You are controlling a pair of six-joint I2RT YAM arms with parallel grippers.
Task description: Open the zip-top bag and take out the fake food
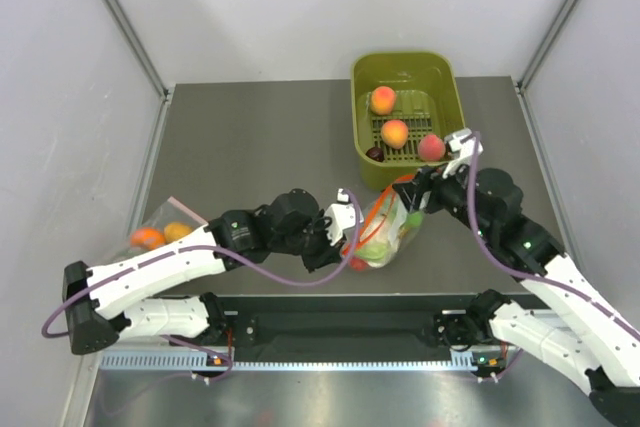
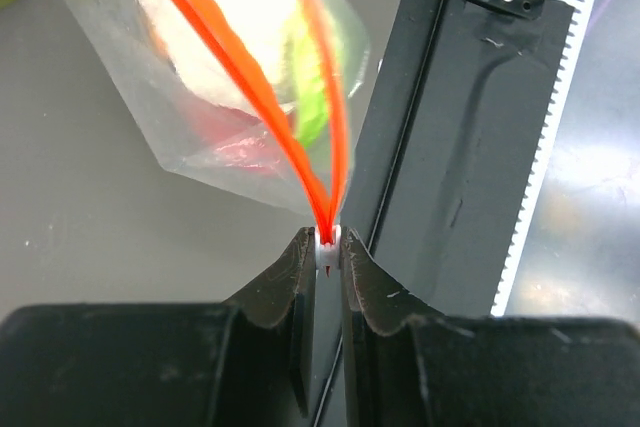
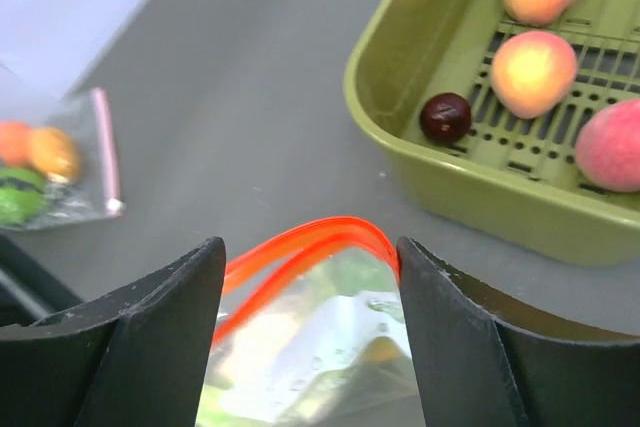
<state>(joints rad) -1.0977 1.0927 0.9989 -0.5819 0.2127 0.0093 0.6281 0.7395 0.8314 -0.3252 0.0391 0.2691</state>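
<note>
The zip-top bag (image 1: 388, 237) hangs above the table near the front edge, its orange-red zip strip (image 2: 300, 147) parted into two bands. Inside show the white cauliflower (image 2: 225, 17), a green piece (image 2: 315, 112) and a red piece (image 2: 230, 142). My left gripper (image 2: 328, 247) is shut on the white end of the strip; in the top view it (image 1: 352, 241) sits at the bag's left end. My right gripper (image 3: 310, 247) is open and straddles the bag's mouth (image 3: 310, 239); the strip touches its right finger (image 3: 440, 317). In the top view it (image 1: 413, 203) is at the bag's far end.
A green basket (image 1: 400, 57) at the back right holds three peaches (image 1: 394, 133) and a dark plum (image 3: 445, 117). A second clear bag with a pale pink strip (image 1: 165, 232) lies at the left. The black base rail (image 2: 450, 167) runs beside the bag.
</note>
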